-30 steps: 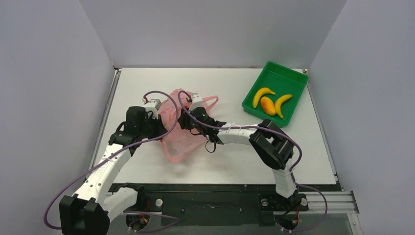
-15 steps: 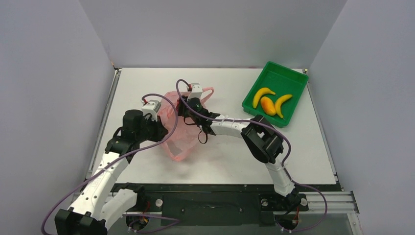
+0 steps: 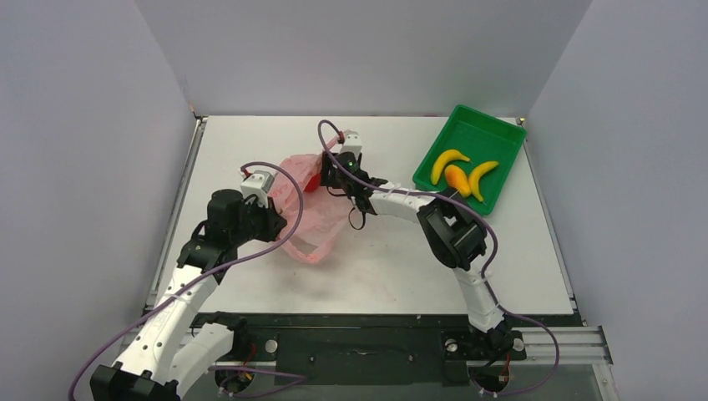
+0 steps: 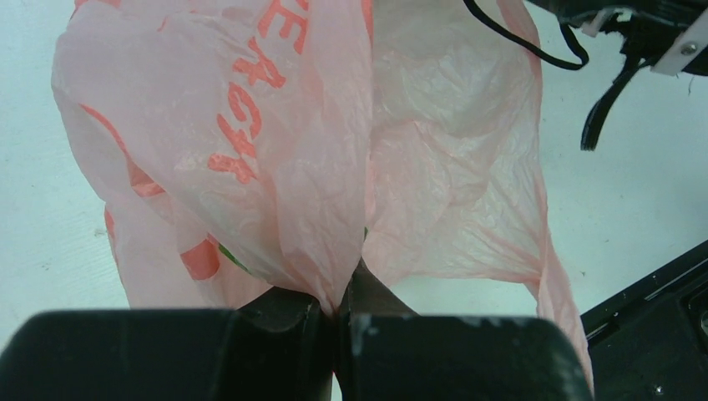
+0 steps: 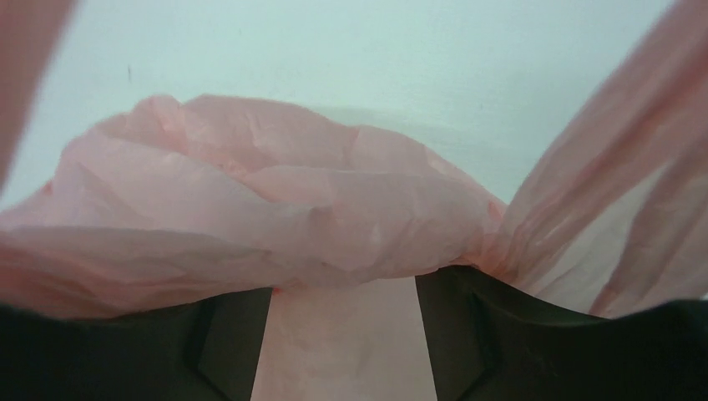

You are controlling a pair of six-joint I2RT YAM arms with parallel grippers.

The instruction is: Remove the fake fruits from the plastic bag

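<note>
Top external view: fake fruits (image 3: 457, 175) are seen in green tray (image 3: 477, 132), well right of plastic bag (image 3: 313, 219); bag is pinched by closed left gripper (image 4: 338, 313); right gripper (image 5: 342, 334) is held open, bag draped across it; bag could be snagged there and dragged on withdrawal.

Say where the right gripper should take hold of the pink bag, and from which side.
Probably the bunched ridge of the plastic bag at its far end, lying between the open fingers of the right gripper. Come from the right, opposite the left gripper pinching its left side; gathered film gives a firm fold.
</note>
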